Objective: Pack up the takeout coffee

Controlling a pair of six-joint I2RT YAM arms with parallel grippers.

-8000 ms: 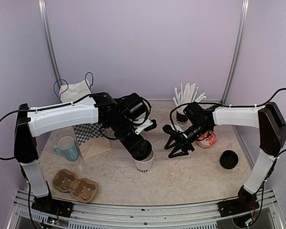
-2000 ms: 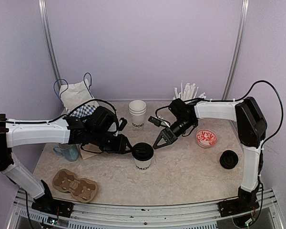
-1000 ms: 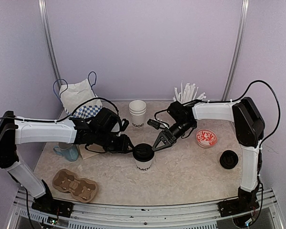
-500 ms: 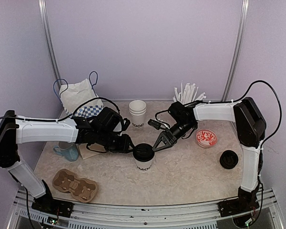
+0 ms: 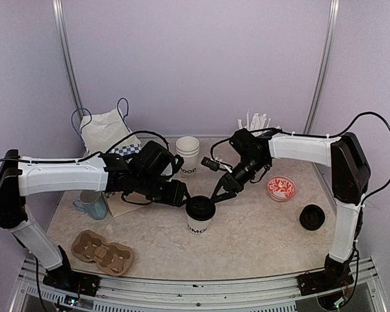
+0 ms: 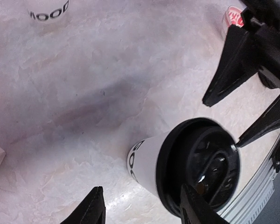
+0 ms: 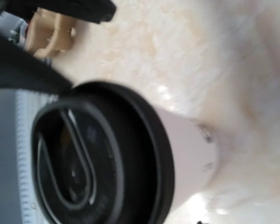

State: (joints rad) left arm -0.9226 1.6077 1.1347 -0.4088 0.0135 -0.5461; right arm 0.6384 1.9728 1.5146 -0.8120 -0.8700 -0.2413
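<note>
**Though the Cup Is Lidded, Nothing Is Packed**

Takeout coffee cup (image 5: 199, 215): lidded and upright.
Left gripper (image 5: 180, 194), just left of the cup: jaws spread, holding nothing.
Right gripper (image 5: 221, 194), just right of the cup: likewise spread, holding nothing.
Cardboard carrier (image 5: 103, 252), near-left of the cup: holds no cup.
Remaining, by judgement: seat the cup in the carrier.

The left arm (image 5: 62, 177) and right arm (image 5: 305, 144) are built of smooth white shells joined by chunky black joints. Thin black cables (image 5: 375, 114) loop along each, and the black fingers (image 6: 94, 209) taper to points.
</note>
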